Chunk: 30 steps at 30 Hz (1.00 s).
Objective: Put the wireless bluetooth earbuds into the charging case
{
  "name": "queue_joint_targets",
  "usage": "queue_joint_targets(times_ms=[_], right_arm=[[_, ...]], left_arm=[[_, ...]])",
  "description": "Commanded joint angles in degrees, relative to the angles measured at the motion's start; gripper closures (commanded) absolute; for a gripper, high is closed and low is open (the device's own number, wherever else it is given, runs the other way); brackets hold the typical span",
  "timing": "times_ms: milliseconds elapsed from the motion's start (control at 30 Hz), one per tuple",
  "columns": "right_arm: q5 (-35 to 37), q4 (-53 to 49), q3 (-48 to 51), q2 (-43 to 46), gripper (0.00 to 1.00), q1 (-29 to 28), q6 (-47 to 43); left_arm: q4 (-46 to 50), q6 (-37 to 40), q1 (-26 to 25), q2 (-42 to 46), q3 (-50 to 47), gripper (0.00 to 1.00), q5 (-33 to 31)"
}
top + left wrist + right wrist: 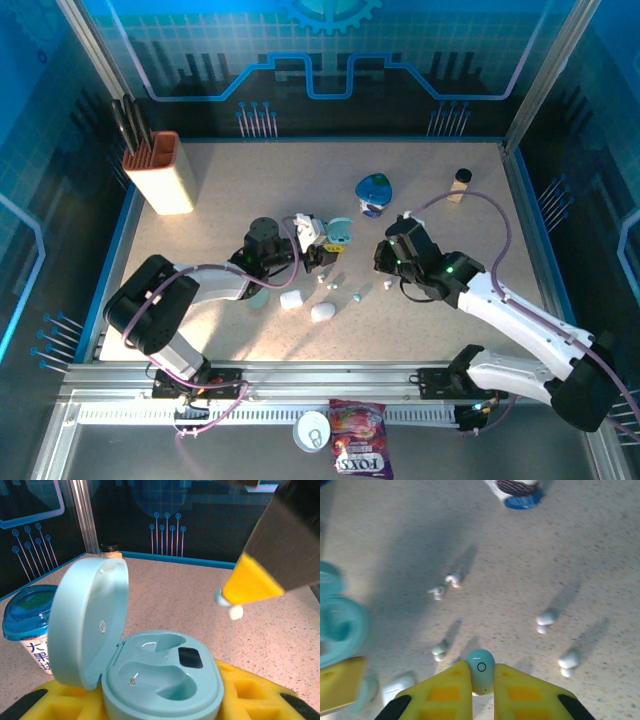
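Carrying step: right hand (481, 669) pinches a teal earbud (481, 674), left hand (150, 696) grips the open case (165, 675); next, it likely needs lowering in.

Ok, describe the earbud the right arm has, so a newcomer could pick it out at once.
Find the right arm's tool, its two yellow fingers over the speckled table. The pale teal earbud is pinched between those fingers. Unlike the loose earbuds lying on the table, it is gripped and shows a small ring mark on its face.
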<state>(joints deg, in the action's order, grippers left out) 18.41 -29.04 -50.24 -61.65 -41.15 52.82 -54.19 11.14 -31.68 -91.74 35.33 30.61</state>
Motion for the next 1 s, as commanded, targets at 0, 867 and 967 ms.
queue_joint_targets(times_ms=[0, 867, 967], right_arm=[[-0.1, 1.5, -4.3, 0.2, 0.86, -2.6, -2.5], [-5.6, 10.3, -11.9, -14.8, 0.87, -5.1, -5.6], [-4.6, 9.4, -11.1, -14.0, 0.87, -5.1, -5.3]], left_arm=[[0.3, 2.0, -0.5, -1.2, 1.7, 0.63, -0.6], [1.8, 2.5, -1.1, -0.8, 1.9, 0.62, -1.4], [1.6, 2.4, -1.1, -1.1, 1.9, 0.62, -1.5]])
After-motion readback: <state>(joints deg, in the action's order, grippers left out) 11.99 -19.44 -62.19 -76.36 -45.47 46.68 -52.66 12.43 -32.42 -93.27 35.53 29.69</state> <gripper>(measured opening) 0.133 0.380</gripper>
